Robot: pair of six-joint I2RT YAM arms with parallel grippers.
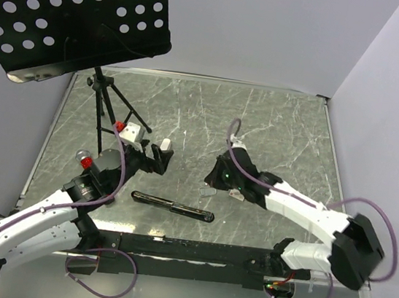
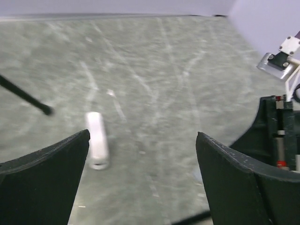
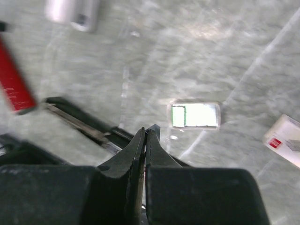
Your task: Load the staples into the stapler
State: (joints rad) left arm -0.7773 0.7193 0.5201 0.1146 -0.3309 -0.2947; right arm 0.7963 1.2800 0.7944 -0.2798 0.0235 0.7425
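Finds the right gripper [image 3: 146,133] clenched, fingertips [image 3: 137,145] pressed together, a small grey piece visible between them, poised low over the desk [image 1: 276,122] right of centre. Locates the black stapler [image 3: 79,119] just beneath and left of those tips in the right wrist view, long and flat on the surface, a metal rail exposed along its length. From the top view places it close to the near edge, about midway, lying along that edge. Records the staples as two small items: a greyish see-through rectangle [image 3: 193,115] flat on the desk just beyond the shut tips and apart from them, and a pale box [image 3: 283,140] with red print further right, cut off by the frame edge and apart from the rectangle. Cannot tell whether either holds staples. Notes a red oblong object [image 3: 14,82] at the left margin of the same view, blurred, identity unclear. Finds the left gripper [image 2: 143,136] released, fingers [image 2: 47,178] spread wide, holding nothing, hovering left of centre. Sees a small white cylinder [image 2: 97,140] on the desk at the left side of that gap, contact with the gripper not determinable. Notes a black perforated stand [image 1: 78,8] on a tripod [image 1: 101,110] at the far left corner
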